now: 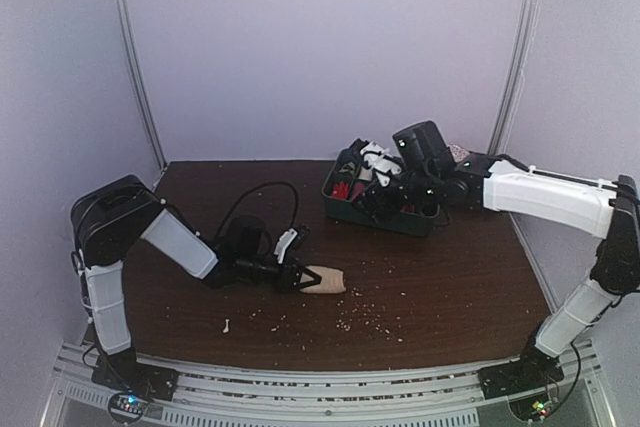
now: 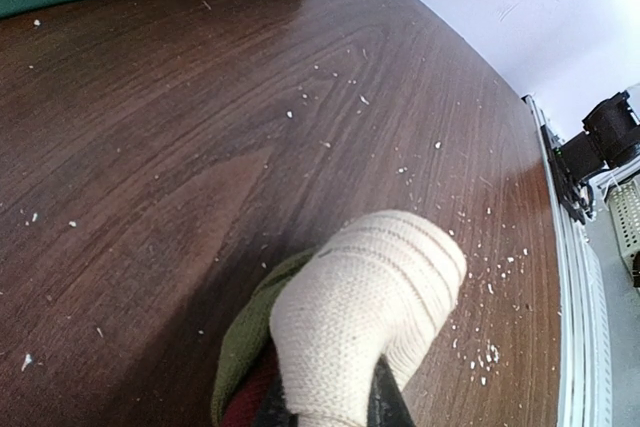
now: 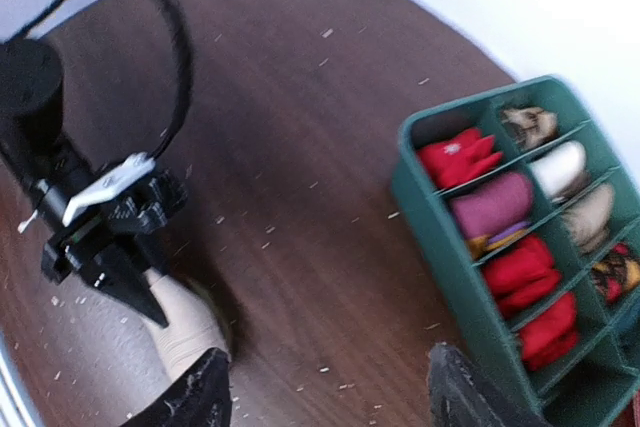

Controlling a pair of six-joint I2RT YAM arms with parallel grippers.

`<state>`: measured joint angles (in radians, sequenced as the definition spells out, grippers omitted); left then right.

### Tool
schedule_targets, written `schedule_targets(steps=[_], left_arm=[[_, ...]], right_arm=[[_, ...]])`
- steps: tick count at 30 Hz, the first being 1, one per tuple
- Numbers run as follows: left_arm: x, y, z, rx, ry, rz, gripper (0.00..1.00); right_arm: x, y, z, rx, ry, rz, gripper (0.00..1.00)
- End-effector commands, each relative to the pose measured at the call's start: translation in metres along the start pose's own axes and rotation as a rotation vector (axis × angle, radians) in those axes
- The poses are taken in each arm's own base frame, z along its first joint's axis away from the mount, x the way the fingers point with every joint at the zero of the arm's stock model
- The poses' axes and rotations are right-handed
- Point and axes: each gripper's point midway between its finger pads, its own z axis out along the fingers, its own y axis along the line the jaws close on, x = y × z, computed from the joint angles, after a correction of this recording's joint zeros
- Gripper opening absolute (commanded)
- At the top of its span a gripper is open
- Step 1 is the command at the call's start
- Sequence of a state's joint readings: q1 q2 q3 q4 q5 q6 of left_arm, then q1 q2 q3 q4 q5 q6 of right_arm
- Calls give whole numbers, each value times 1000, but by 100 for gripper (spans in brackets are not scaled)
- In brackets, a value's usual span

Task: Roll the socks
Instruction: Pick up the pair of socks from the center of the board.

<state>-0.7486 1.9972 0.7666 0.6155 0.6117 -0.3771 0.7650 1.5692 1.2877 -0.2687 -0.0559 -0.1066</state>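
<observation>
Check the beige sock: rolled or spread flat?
Rolled: the beige sock is a short compact bundle, no loose length trailing, pinched in the left gripper.

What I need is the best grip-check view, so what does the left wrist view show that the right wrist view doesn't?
Only left wrist: a close look at the cream sock, with olive fabric tucked under it, pinched in the left hand. Only right wrist: the green organizer's compartments with red bundles, and the open right hand. Both: that sock, the organizer, the crumb-flecked table.
</observation>
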Motion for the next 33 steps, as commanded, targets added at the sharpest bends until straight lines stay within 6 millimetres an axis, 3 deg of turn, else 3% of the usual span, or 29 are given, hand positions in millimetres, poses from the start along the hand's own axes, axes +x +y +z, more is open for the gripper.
schedule_targets(steps=[1,4,6,12,20,33], left_arm=[[185,40,-39,-251,565,-374,0],[190,41,-40,-253,584,-382,0],[194,41,-41,-250,595,-388,0],[195,44,-43,-247,631,-386,0],[189,48,-44,-254,642,-371,0],[195,53,-48,-267,649,-371,0]], right_arm=[[60,59,24,-340,232,-2,67],[68,78,36,-458,268,-7,69],[74,86,46,-505,288,-2,75],[93,92,76,-544,356,-15,77],[122,99,88,-603,437,-27,78],[139,108,104,-661,429,67,77]])
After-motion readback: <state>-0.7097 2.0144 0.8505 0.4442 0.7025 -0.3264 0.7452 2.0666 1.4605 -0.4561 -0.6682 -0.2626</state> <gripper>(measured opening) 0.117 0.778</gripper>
